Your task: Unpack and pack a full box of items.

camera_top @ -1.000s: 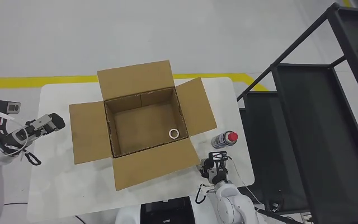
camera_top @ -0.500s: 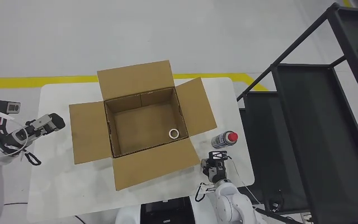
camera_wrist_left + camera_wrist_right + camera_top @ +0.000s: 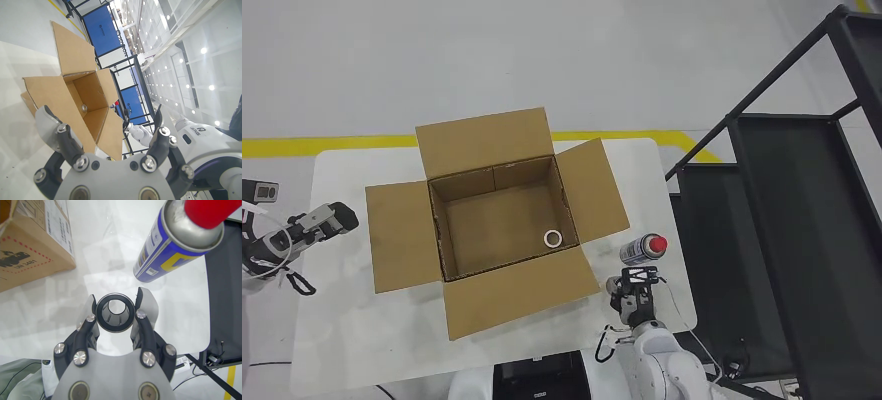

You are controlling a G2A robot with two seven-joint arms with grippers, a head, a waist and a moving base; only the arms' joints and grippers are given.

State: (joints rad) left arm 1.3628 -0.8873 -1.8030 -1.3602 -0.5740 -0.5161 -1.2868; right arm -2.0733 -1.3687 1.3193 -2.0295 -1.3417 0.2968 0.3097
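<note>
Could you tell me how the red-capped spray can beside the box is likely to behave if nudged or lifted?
The spray can stands upright, tall and narrow, so a nudge near its red cap would probably tip it; lying down, its round body should roll. Its smooth printed wall looks stiff, perhaps slippery to grip.

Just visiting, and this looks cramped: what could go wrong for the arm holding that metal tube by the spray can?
The spray can stands upright close beside the right gripper; a sideways nudge could topple it, and the table edge is near. The metal tube is round and pinched only at its sides, so it might slip.
</note>
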